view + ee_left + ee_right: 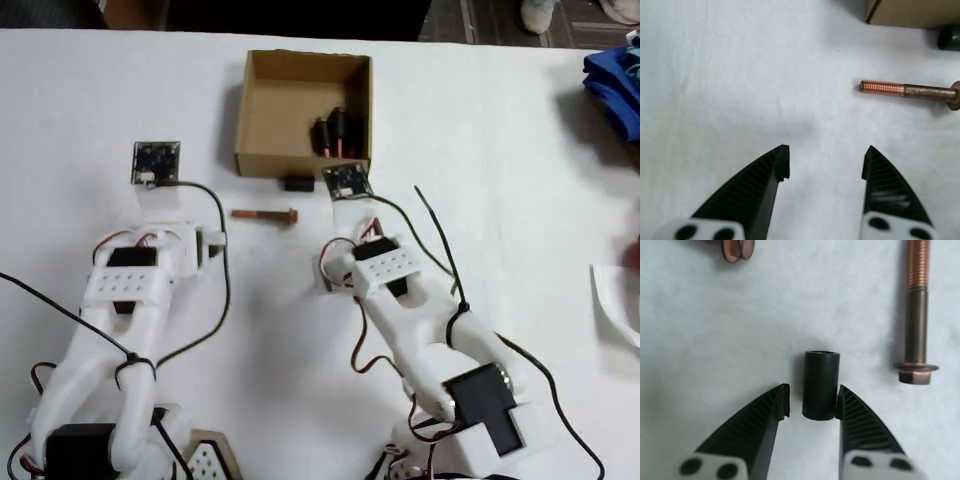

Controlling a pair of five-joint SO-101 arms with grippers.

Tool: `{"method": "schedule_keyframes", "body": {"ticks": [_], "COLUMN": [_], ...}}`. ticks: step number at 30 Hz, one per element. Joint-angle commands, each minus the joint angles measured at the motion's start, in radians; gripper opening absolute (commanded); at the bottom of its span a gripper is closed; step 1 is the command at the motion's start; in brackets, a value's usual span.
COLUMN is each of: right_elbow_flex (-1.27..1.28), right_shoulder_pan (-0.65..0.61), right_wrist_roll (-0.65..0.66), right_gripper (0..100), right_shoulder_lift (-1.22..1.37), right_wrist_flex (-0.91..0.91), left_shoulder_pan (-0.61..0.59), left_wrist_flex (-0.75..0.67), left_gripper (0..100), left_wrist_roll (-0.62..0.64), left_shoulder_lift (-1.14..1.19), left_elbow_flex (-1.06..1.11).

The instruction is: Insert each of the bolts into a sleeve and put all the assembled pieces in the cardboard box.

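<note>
My right gripper (812, 393) is open only narrowly and straddles a black sleeve (821, 385) that lies on the table (480, 130). One finger (855, 415) sits against the sleeve's side. The other leaves a thin gap, so nothing is clamped. A copper bolt (916, 315) lies just beside the sleeve and parallel to it, with its head at the gripper end and its thread pointing away.

My left gripper (827, 155) is spread wide and holds nothing. It hangs over bare table, with a second bolt lying crosswise ahead of it, apart from both fingers.

From above, the cardboard box (300, 160) stands at the middle of the table's far edge. Two assembled pieces (332, 130) lie inside it, against its right wall. Another loose sleeve is just in front of the box's near wall, and the second bolt is a little nearer the arms, between them.
</note>
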Motion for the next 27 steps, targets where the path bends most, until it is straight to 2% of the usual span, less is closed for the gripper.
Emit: {"method": "schedule_keyframes", "body": {"ticks": [1, 12, 17, 21, 24, 27], "right_elbow_flex": [-0.051, -0.161, -0.244, -0.250, -0.250, -0.250], "right_shoulder_pan": [-0.004, -0.001, 0.012, 0.024, 0.050, 0.054], "right_wrist_roll": [0.006, 0.003, 0.000, 0.000, 0.008, 0.008], "right_gripper": [11.8, 11.8, 11.7, 11.3, 1.7, 5.0], "right_shoulder_lift": [-0.004, 0.140, 0.188, 0.200, 0.199, 0.200], "right_wrist_flex": [0.005, 0.012, 0.124, 0.147, 0.143, 0.142], "left_shoulder_pan": [-0.006, -0.006, -0.006, -0.006, -0.006, -0.006], "left_wrist_flex": [-0.015, -0.014, -0.012, -0.012, -0.012, -0.012], "left_gripper": [25, 25, 25, 25, 25, 25], "left_wrist_roll": [-0.008, -0.008, -0.008, -0.008, -0.008, -0.008], "left_shoulder_lift": [0.000, 0.000, -0.003, -0.003, -0.003, -0.003], "left_elbow_flex": [-0.004, -0.004, -0.004, -0.004, -0.004, -0.004]}}
